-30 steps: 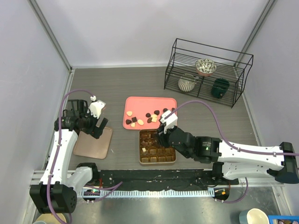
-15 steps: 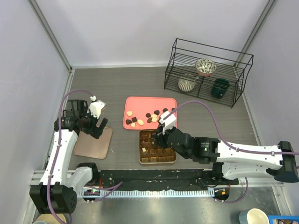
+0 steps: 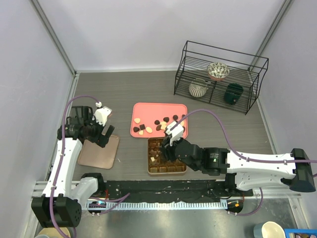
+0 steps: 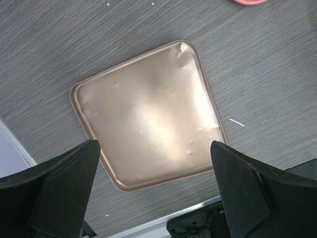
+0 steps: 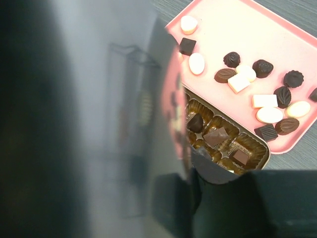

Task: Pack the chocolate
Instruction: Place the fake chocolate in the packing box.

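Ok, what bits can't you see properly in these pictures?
- Right wrist view: a grey blur close to the lens covers the left half, hiding much of the gridded box.
- Top view: the right gripper hangs over the box, covering several compartments; whether it holds anything cannot be told.
- Left wrist view: the pink tray is cut off by the top edge.
- Top view: the chocolates on the tray are too small to tell shapes.
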`<state>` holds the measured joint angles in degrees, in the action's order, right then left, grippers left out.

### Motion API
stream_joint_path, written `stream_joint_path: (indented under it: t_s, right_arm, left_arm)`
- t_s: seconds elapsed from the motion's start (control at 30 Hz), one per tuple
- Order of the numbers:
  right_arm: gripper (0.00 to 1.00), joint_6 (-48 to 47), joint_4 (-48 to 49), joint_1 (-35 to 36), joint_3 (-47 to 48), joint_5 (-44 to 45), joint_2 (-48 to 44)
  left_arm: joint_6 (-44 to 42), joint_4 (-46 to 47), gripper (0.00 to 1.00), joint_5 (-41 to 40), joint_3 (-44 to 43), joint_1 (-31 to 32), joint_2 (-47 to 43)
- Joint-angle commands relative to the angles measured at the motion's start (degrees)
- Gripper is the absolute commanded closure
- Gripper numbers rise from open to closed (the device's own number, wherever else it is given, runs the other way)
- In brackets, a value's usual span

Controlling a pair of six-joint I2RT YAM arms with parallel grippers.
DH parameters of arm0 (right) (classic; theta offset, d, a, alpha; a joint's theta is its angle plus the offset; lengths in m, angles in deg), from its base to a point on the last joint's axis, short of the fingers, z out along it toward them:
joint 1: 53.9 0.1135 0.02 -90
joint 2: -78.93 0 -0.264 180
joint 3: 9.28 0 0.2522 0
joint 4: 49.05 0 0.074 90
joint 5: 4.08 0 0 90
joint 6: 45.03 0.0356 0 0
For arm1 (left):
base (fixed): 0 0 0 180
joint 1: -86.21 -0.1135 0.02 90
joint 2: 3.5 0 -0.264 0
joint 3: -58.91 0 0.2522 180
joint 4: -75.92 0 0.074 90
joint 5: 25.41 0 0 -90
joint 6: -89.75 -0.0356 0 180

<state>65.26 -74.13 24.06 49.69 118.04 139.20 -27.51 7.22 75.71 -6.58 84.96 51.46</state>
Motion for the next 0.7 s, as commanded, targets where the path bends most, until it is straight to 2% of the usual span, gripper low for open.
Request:
stream_joint_path:
  t_s: [0.0, 0.3, 0.47, 0.57, 0.67]
  right_arm:
    - [0.55, 0.9, 2.9, 0.5, 1.1, 0.0, 0.1]
    - [0.55, -0.7, 2.2, 0.7, 2.9, 2.5, -0.9]
    - [0.57, -6.8, 3.7, 0.6, 7.3, 5.2, 0.3]
    - [0.59, -11.4, 5.6, -1.0, 10.6, 5.0, 3.2]
    - [0.6, -14.0, 8.6, -6.2, 12.9, 0.5, 5.9]
  left_arm:
    - [-0.3, 0.0, 0.0, 0.3, -0.9, -0.4, -0.9]
    - [-0.4, 0.1, 0.01, 0.3, -1.0, -0.3, -0.8]
    - [-0.3, 0.3, 0.0, 0.6, -0.8, -0.4, -0.8]
    - [-0.2, 0.5, 0.0, 0.6, -0.8, -0.3, -0.6]
    - [-0.2, 0.6, 0.0, 0.4, -1.0, -0.3, -0.6]
